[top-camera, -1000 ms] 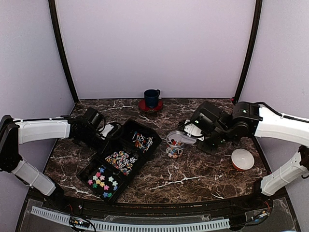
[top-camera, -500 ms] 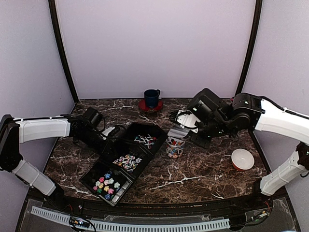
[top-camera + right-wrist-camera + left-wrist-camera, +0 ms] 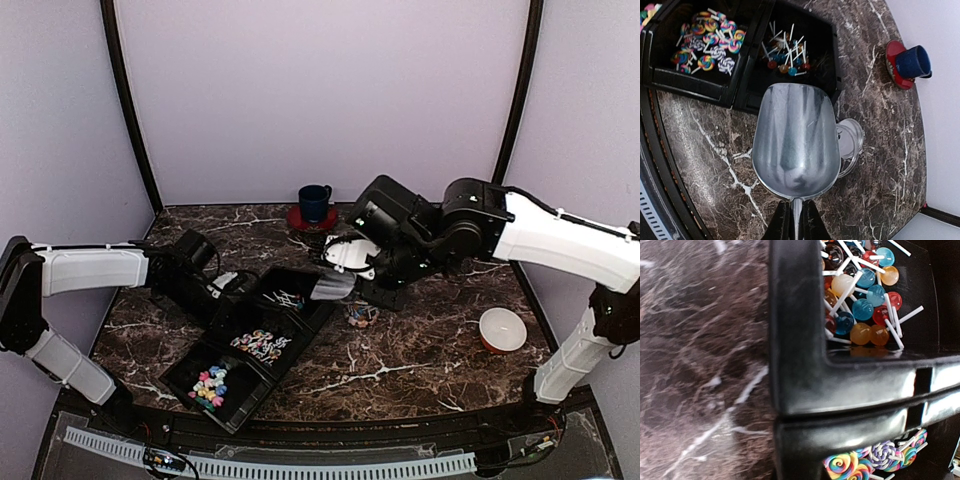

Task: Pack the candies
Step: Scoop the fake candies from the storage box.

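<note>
Scooping step: empty scoop (image 3: 792, 150) near lollipops (image 3: 787, 62)
Next, dip scoop in; right end effector (image 3: 795, 225) clamped on scoop, left end effector (image 3: 224, 286) clamped on tray (image 3: 800, 340)

blue mug (image 3: 314, 202) on red saucer (image 3: 297, 221), rear ctr; white bowl (image 3: 502, 329) rt

Dark, white-veined marble-pattern table (image 3: 400, 365) carries: black three-compartment plastic tray (image 3: 800, 340) left of centre; small clear jar (image 3: 360, 316) near its right; red saucer (image 3: 894, 55) at rear; white round bowl (image 3: 502, 328) far right.
</note>
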